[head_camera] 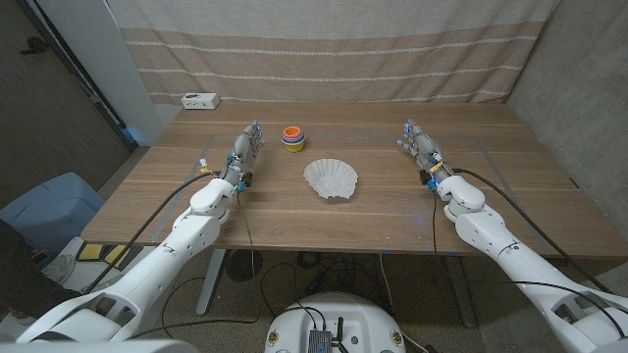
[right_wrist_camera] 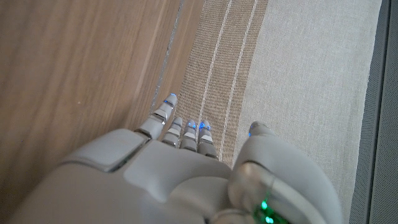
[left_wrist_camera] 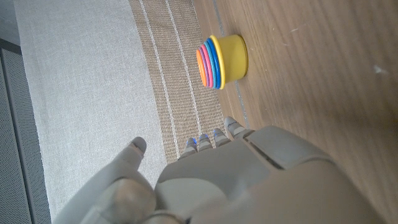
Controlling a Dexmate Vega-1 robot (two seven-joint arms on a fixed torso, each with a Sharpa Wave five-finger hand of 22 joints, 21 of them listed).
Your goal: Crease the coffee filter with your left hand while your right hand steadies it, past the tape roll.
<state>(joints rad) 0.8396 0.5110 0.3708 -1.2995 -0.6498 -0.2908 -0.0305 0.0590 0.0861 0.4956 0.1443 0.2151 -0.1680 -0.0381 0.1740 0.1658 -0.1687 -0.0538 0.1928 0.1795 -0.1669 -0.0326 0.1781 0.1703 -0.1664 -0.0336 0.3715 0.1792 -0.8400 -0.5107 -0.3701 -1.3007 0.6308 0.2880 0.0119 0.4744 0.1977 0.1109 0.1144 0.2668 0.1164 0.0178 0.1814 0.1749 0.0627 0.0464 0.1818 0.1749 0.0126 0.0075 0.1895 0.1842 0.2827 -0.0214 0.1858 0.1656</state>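
Both hands (head_camera: pixel 248 145) (head_camera: pixel 416 140) flank the coffee filter (head_camera: pixel 331 178), holding nothing.

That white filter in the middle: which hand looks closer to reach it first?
Probably the left hand: it is a bit nearer the filter than the right hand. Both are open and touch nothing. The stacked cups stand beside its path.

White fluted coffee filter (head_camera: pixel 331 179) is lying open on the desk (head_camera: pixel 502 206), roughly centred between the two arms, rim ruffled and slightly uneven, no crease showing. It is sitting apart from everything, nothing touching it. Tape roll: can't tell, not making one out.
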